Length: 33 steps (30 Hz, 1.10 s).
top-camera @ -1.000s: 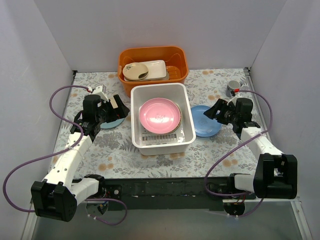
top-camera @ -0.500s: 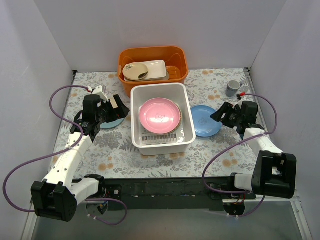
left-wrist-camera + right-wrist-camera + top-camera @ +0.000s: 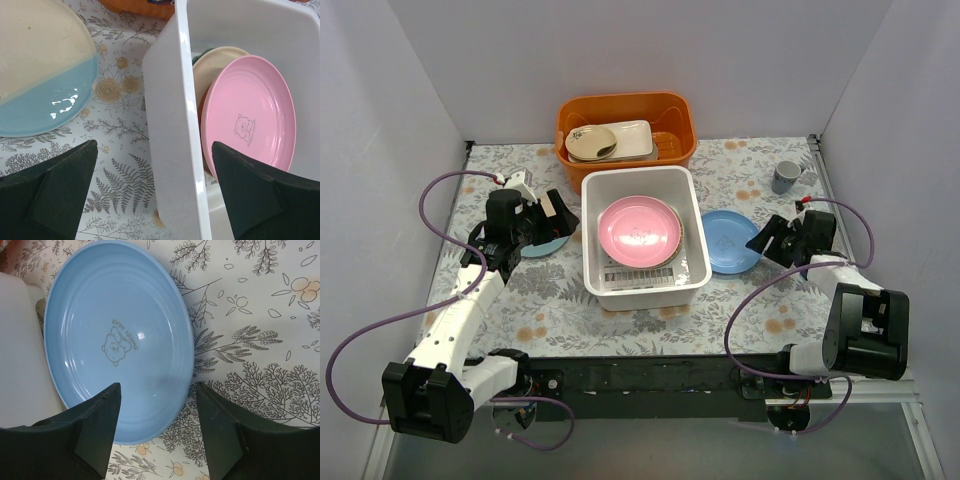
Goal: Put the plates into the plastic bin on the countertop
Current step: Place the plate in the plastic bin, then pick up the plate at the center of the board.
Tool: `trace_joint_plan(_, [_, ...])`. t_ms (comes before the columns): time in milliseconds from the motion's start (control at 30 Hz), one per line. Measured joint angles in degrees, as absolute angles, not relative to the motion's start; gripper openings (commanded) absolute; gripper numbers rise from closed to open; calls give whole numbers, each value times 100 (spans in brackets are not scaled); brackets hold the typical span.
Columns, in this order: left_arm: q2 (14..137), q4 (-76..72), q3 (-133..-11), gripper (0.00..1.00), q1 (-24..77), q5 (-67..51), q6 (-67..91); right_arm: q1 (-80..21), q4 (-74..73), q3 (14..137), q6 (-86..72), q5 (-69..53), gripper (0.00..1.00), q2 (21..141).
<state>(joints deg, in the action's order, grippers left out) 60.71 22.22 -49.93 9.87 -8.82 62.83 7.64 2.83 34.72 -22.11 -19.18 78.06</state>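
Note:
A pink plate [image 3: 639,231] [image 3: 250,115] leans inside the white plastic bin [image 3: 642,180] on top of a cream plate [image 3: 215,65]. A light blue plate [image 3: 728,240] [image 3: 120,340] lies on the leaf-printed countertop [image 3: 750,300], just right of the bin. My right gripper [image 3: 767,238] [image 3: 159,386] hangs open over that plate's right rim, holding nothing. My left gripper [image 3: 555,215] [image 3: 154,145] stands wide open astride the bin's left wall [image 3: 172,130]. A cream and blue plate [image 3: 542,246] [image 3: 45,75] lies on the countertop, partly hidden under it.
An orange tub [image 3: 625,110] stands behind the bin with a beige dish and spoon [image 3: 591,143] and a white tray [image 3: 638,140] in it. A grey mug [image 3: 785,177] sits at the back right. White walls close in both sides.
My right arm has drawn back toward the right and near side, uncovering the grey mug, and its jaws have narrowed slightly. The left arm and the plates have not moved.

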Motion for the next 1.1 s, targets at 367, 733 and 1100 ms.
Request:
trace_joint_plan(367, [6071, 2224, -4993, 98, 987, -884, 6283, 862, 336, 3404, -2202, -2012, 68, 7957])
trace_joint_plan(733, [6071, 2224, -4993, 98, 987, -884, 6281, 869, 410, 3356, -2204, -2187, 62, 8125])
trace_joint_plan(1100, [6071, 2224, -4993, 98, 987, -882, 6283, 888, 425, 3358, -2204, -2222, 46, 8403])
